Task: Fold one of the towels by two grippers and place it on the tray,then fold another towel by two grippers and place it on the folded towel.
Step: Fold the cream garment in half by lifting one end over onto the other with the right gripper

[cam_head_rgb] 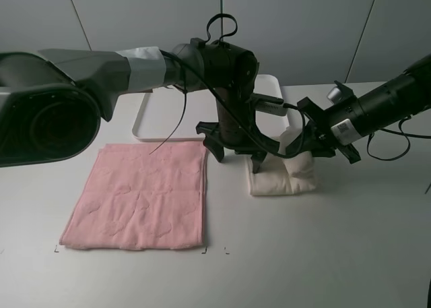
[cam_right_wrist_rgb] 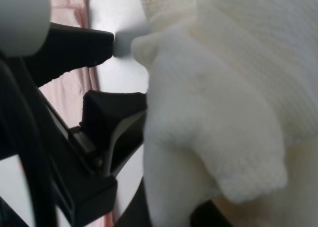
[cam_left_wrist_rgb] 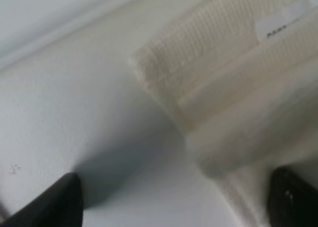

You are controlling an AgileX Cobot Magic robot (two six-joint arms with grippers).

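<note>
Left claw (cam_head_rgb: 237, 158) spread at 9 o'clock edge of bunched cream terry towel (cam_head_rgb: 283, 180); right claw (cam_head_rgb: 300, 143) pinching its raised 12 o'clock fold.

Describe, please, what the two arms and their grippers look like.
The left arm has a bulky dark grey shell, a band of pale tape and a hanging black cable. The left gripper has pointed black fingers. The right arm and right gripper are black, with a white label.

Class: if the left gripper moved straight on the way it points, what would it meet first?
Probably the table directly below the open left gripper; the edge of the cream towel may be caught too. Depth unclear.
</note>
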